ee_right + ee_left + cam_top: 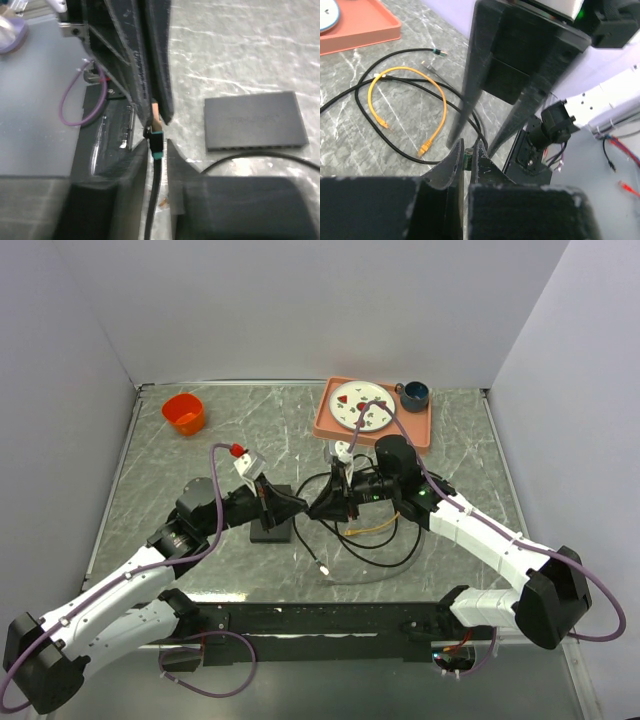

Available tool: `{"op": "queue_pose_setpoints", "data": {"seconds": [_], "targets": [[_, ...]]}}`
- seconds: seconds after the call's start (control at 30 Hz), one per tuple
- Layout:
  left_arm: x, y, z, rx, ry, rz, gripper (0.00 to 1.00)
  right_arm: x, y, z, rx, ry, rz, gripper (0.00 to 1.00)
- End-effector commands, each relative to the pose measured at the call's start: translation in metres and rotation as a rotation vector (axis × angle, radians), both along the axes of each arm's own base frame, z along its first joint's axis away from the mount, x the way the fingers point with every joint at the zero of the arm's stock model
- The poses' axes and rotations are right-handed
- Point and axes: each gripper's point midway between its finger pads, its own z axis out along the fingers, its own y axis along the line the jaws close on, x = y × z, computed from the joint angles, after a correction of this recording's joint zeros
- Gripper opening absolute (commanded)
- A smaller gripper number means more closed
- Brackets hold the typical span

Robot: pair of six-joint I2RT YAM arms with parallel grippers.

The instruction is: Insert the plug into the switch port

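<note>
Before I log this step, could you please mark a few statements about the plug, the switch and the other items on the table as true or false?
1. The plug is already seated in the switch port. False: the left gripper holds it in the air, apart from the switch, which lies flat on the table.
2. The left gripper's jaws are shut on the plug. True.
3. The yellow cable lies in the tray. False: it lies on the table, outside the tray.
4. The orange cup stands on the table, off the tray. True.
</note>
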Motion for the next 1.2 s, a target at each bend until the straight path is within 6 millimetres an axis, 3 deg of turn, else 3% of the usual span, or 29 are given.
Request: {"op": "queue_pose_setpoints", "data": {"seconds": [0.0, 0.03, 0.07, 0.1, 0.13, 0.2, 0.23, 0.27, 0.3, 0.33, 0.37, 0.43, 0.63, 0.87, 1.17], "targets": [[0.013, 0.005, 0.028, -0.073, 0.015, 0.103, 0.01, 0.013, -0.003, 0.021, 0.033, -0.094, -0.092, 0.91], [0.017, 0.007, 0.03, -0.07, 0.044, 0.131, 0.01, 0.02, -0.006, 0.017, 0.02, -0.104, -0.143, 1.0], [0.024, 0.01, 0.033, -0.084, 0.08, 0.182, 0.01, 0.022, -0.009, 0.026, 0.041, -0.141, -0.172, 1.0], [0.027, 0.011, 0.033, -0.084, 0.105, 0.209, 0.01, 0.021, -0.009, 0.026, 0.038, -0.156, -0.187, 1.0], [0.029, 0.013, 0.037, -0.084, 0.128, 0.233, 0.01, 0.034, -0.014, 0.023, 0.008, -0.187, -0.279, 1.0], [0.04, 0.019, 0.038, -0.091, 0.191, 0.323, 0.01, 0.034, -0.017, 0.029, -0.011, -0.238, -0.349, 1.0], [0.043, 0.021, 0.049, -0.109, 0.204, 0.349, 0.01, 0.043, -0.022, 0.03, -0.025, -0.274, -0.426, 1.0], [0.045, 0.025, 0.038, -0.083, 0.274, 0.39, 0.01, 0.041, -0.027, 0.04, -0.005, -0.309, -0.455, 1.0], [0.053, 0.03, 0.036, -0.08, 0.303, 0.454, 0.01, 0.035, -0.026, 0.036, -0.01, -0.319, -0.457, 1.0], [0.054, 0.03, 0.042, -0.097, 0.334, 0.468, 0.01, 0.036, -0.026, 0.047, 0.025, -0.346, -0.493, 1.0], [0.053, 0.031, 0.036, -0.075, 0.371, 0.475, 0.01, 0.048, -0.038, 0.054, 0.018, -0.362, -0.608, 1.0], [0.063, 0.037, 0.035, -0.085, 0.412, 0.557, 0.01, 0.053, -0.041, 0.063, 0.03, -0.309, -0.675, 1.0], [0.07, 0.035, 0.032, -0.07, 0.512, 0.61, 0.01, 0.053, -0.028, 0.061, -0.002, -0.316, -0.668, 0.99], [0.071, 0.027, 0.032, -0.074, 0.528, 0.583, 0.01, 0.053, -0.01, 0.069, 0.071, -0.309, -0.63, 0.79], [0.067, 0.024, 0.037, -0.101, 0.518, 0.545, 0.01, 0.057, 0.013, 0.073, 0.084, -0.308, -0.565, 0.75]]}}
